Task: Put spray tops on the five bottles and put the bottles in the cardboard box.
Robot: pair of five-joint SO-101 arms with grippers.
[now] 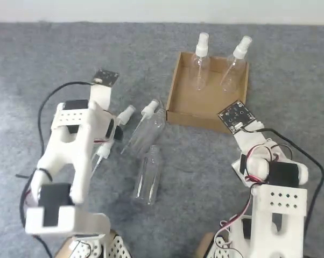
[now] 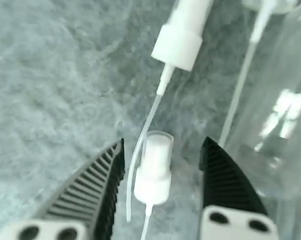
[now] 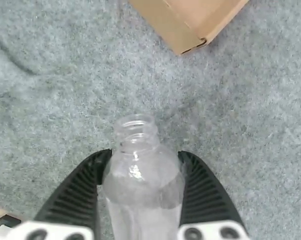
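Left jaws stand open astride a spray top (image 2: 153,175) lying on the surface (image 2: 50,75); pinch its cap squarely, not the tube, while right jaws grip the uncapped bottle (image 3: 138,172) near the box (image 3: 190,25).

Place: robot lab, seemingly
Rig: printed left arm (image 1: 70,153), right arm (image 1: 275,196)
Surface: grey-felted desk (image 1: 33,64), pale wall (image 1: 151,9) at far edge

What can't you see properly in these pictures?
- High view: the right arm hides the right gripper and the open bottle it holds.
- Right wrist view: that bottle's lower part is cut off by the picture's edge.
- Left wrist view: the spray top inside the left gripper has its tube end cut off by the edge.
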